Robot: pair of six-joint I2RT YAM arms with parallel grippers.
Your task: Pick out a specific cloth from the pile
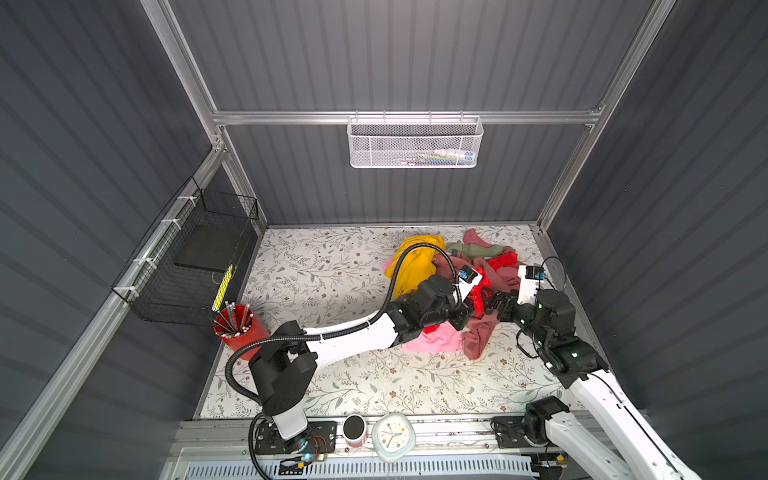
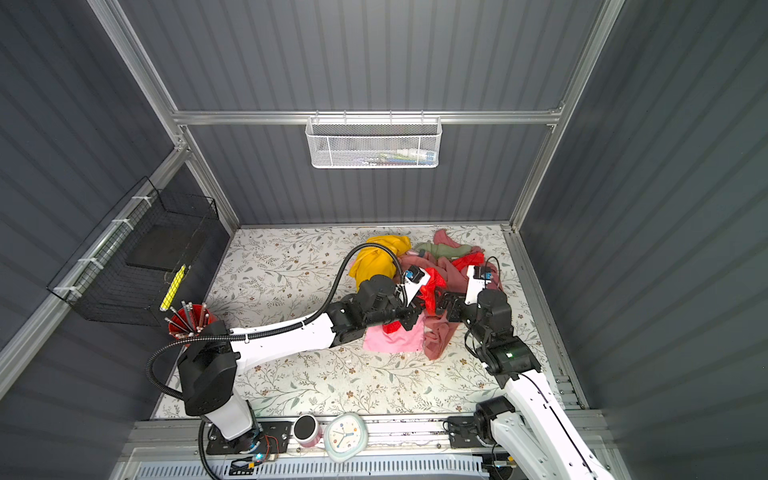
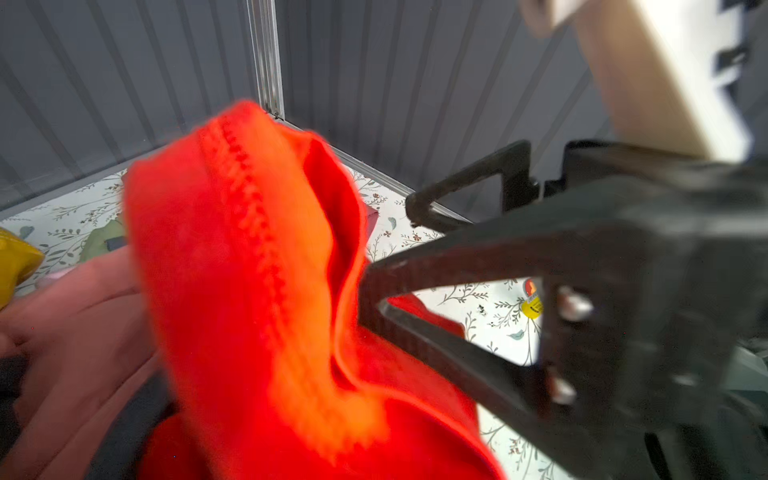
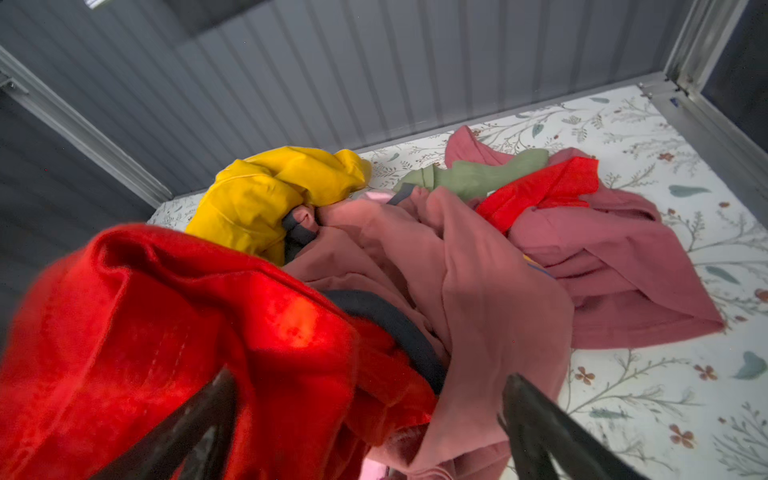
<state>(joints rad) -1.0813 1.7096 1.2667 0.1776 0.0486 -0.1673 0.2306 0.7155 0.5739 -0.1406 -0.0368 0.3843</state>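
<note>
Bright red cloth (image 1: 478, 296) stands bunched in a raised fold on the right half of the bench (image 1: 332, 374), just beyond a light pink piece (image 1: 436, 340) that lies nearest the near edge. The left gripper (image 1: 467, 311) meets that fold. Its fingers are buried in fabric but pressed together, and the hemmed edge rearing up before the left wrist camera suggests they pinch it. The right gripper (image 4: 370, 376) sits just beside, fingers (image 4: 536, 419) spread and gripping nothing.

Farther back, more red surfaces in the pile (image 1: 484, 266), among dusty-rose and olive garment (image 1: 473, 249) toward the far right corner, with the yellow shirt at the pile's left. The cloth probably runs beneath them.

It looks thin, limp, light and slightly slick, so it may snag neighbours. The stitched hem should offer the surest hold.

No writing is legible; a small yellow label (image 3: 532, 305) is too blurred.
</note>
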